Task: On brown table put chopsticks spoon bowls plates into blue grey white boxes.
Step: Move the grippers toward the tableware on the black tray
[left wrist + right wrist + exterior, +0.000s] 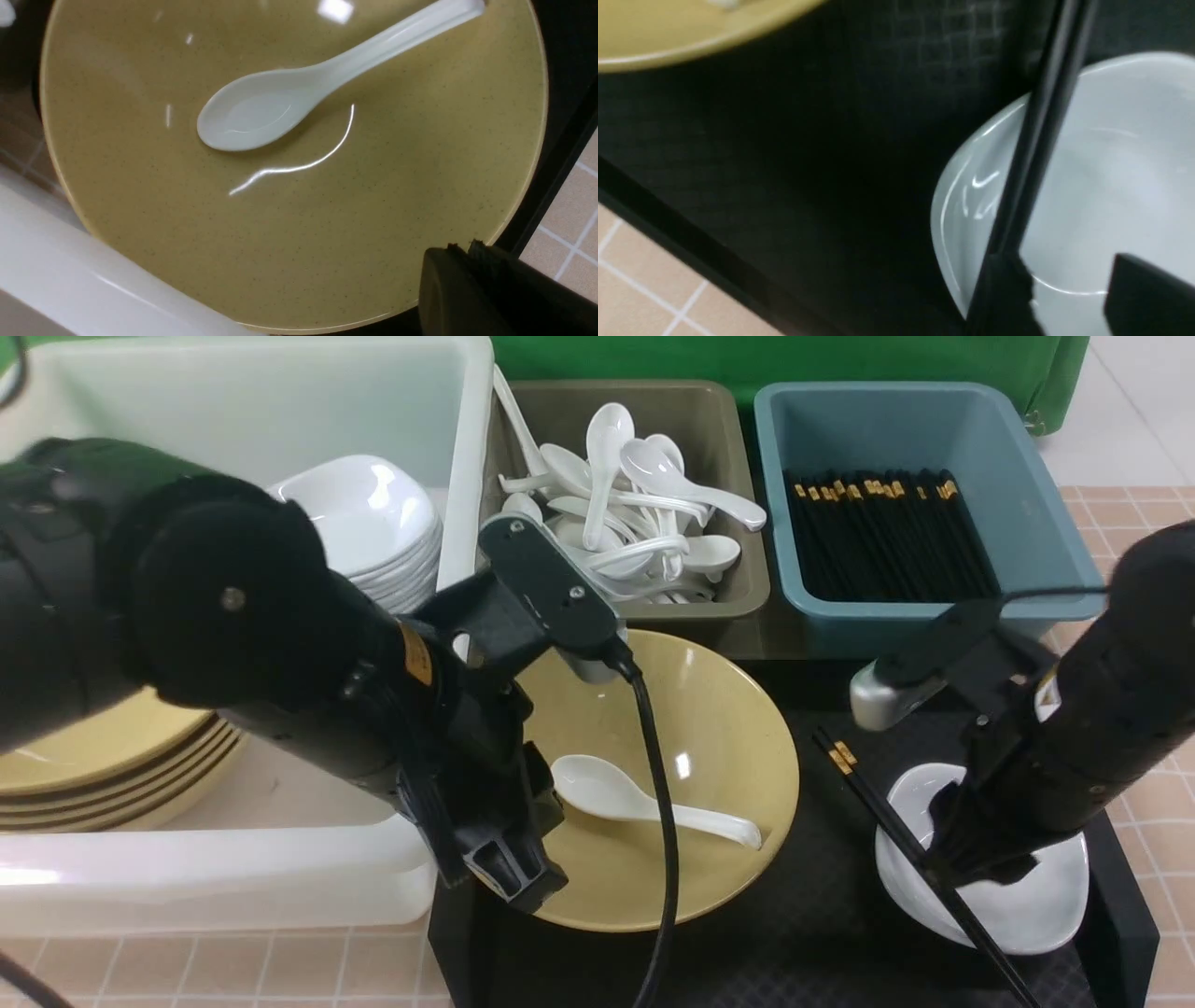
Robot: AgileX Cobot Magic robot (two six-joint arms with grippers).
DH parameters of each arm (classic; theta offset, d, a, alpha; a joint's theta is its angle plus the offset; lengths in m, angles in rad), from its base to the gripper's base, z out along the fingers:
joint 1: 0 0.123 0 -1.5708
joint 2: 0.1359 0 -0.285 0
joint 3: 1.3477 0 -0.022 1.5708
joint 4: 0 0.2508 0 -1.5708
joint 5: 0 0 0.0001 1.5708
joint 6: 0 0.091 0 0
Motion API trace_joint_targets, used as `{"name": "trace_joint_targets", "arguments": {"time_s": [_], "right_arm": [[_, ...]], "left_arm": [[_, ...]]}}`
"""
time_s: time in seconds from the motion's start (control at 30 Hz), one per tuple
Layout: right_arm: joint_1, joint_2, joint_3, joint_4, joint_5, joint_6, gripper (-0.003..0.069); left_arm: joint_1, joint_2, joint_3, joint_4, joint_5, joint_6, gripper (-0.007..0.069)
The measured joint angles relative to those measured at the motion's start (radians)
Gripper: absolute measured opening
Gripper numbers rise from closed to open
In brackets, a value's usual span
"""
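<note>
Sorting looks well advanced. White tub [233, 877] holds the stacked bowls [93, 775] and the stacked dishes [364, 513]. Grey tub [709, 429] is heaped with stored spoons [607, 457]. Blue tub [887, 429] carries a tidy row of stored chopsticks [887, 541].

Four items remain, all on the black tray [794, 915], which sits on the checked table [1162, 859] in front of the tubs:
- A loose bowl [719, 728], yellow, on the tray's left part.
- A spoon [616, 793] lying inside that bowl, scoop up, handle toward the robot's right.
- A dish [1036, 905], white, near the tray's right end.
- A pair of chopsticks [873, 798] lying slantwise over the dish's left rim, gold-banded ends pointing toward the tubs.

Left gripper [523, 887] hovers at the near rim of the loose bowl, fingers pressed together and holding nothing. The spoon lies apart from it.

Right gripper [1064, 289] sits low over the dish, fingers spread, with bare dish showing between them. The chopsticks run under the tip and outer side of one finger [1004, 298]. Contact cannot be told, but nothing is pinched.

Judgement: this is the last place setting. The chopsticks probably go first, then the spoon, dish and bowl.
</note>
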Motion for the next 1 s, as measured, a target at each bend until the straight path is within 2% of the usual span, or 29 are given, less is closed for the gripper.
{"name": "trace_joint_targets", "arguments": {"time_s": [0.07,0.13,0.43,0.63,0.77,0.83,0.9,1.0], "right_arm": [[0.0,0.043,0.0,0.0,-0.016,0.003,0.0459],[0.0,0.065,0.0,0.0,-0.029,0.003,0.0486],[0.0,0.102,-0.002,0.001,-0.085,0.003,0.0484],[0.0,0.128,-0.003,0.001,-0.089,0.003,0.0386],[0.0,0.13,-0.003,0.001,-0.089,0.003,0.0279],[0.0,0.13,-0.004,0.001,-0.089,0.003,0.0194],[0.0,0.128,-0.004,0.001,-0.087,0.004,0.0158],[0.0,0.109,-0.004,0.001,-0.07,0.004,0.0158]], "left_arm": [[0.0,0.012,0.0,0.002,0.0,0.001,0.0002],[0.0,0.016,0.0,0.002,0.0,0.001,0.0002],[0.0,0.018,0.0,0.002,-0.032,0.001,0.0002],[0.0,0.018,0.0,0.003,-0.039,0.007,0.0002],[0.0,0.018,0.0,0.012,-0.039,0.007,0.0002],[0.0,0.018,0.0,0.019,-0.04,0.007,0.0002],[0.0,0.018,0.0,0.024,-0.04,0.007,0.0002],[0.0,0.018,0.0,0.035,-0.041,-0.013,0.0002]]}}
